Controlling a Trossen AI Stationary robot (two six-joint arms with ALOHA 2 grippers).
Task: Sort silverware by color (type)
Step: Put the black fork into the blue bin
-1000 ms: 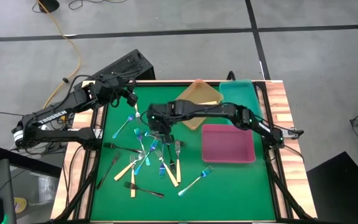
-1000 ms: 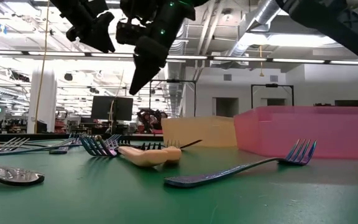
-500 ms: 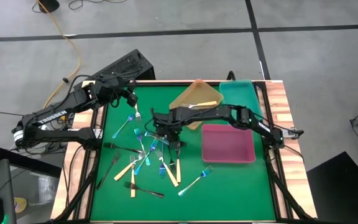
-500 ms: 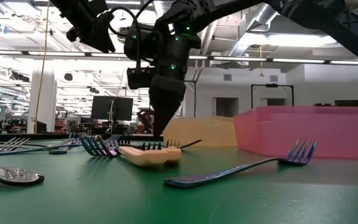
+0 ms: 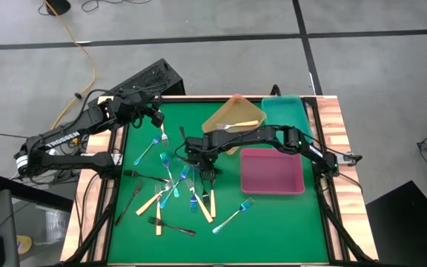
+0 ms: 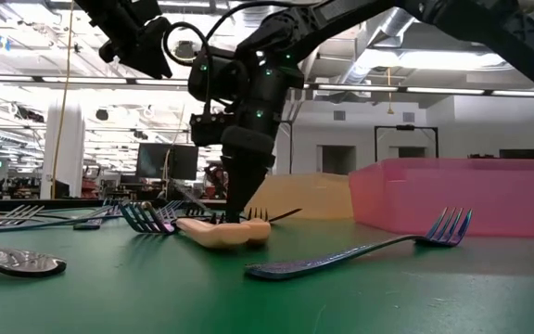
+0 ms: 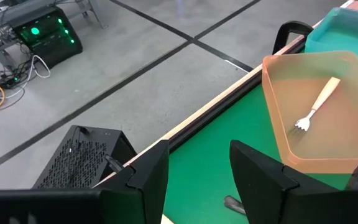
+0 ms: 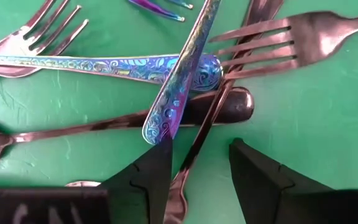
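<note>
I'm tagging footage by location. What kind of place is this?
Probably a robotics lab in a large industrial hall: a green-topped table on bare concrete floor, exposed ceiling ducts and rows of strip lights beyond, a cabled electronics box beside the table.

A robotics lab inside a large open industrial hall. The low view looks across a green tabletop [image 6: 109, 297] into a deep room with exposed ceiling ducts [image 6: 397, 23], rows of strip lights, white pillars [image 6: 58, 148] and distant workstations with monitors [image 6: 165, 160]. From above, the floor [image 5: 362, 67] is bare grey concrete marked with dark lines, with an orange cable [image 5: 87, 52] trailing over it. A black computer case with green lights [image 7: 42, 31] stands on the floor well beyond the left arm's fingers [image 7: 151, 177].
</note>
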